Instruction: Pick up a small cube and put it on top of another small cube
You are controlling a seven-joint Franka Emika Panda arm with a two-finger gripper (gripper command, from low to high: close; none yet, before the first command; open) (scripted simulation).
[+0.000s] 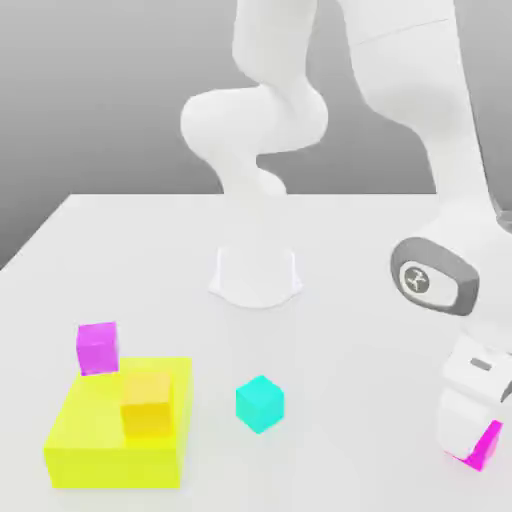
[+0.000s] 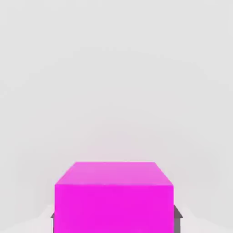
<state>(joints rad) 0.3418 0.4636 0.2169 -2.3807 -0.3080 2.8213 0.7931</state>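
The small cube (image 1: 484,446), hot magenta, sits on the white table at the exterior view's lower right. My gripper (image 1: 470,448) has come down over it, and the white hand covers most of the cube. In the hand view the small cube (image 2: 113,198) lies between my dark grey fingertips (image 2: 177,215), which press against its two sides, so the gripper (image 2: 113,220) is shut on it. A teal cube (image 1: 260,404) of about the same size stands apart near the front middle of the table.
A large yellow block (image 1: 110,445) lies at the exterior view's lower left with an orange cube (image 1: 148,404) on top. A purplish magenta cube (image 1: 97,347) stands just behind it. The arm's white base (image 1: 255,275) stands at the table's middle.
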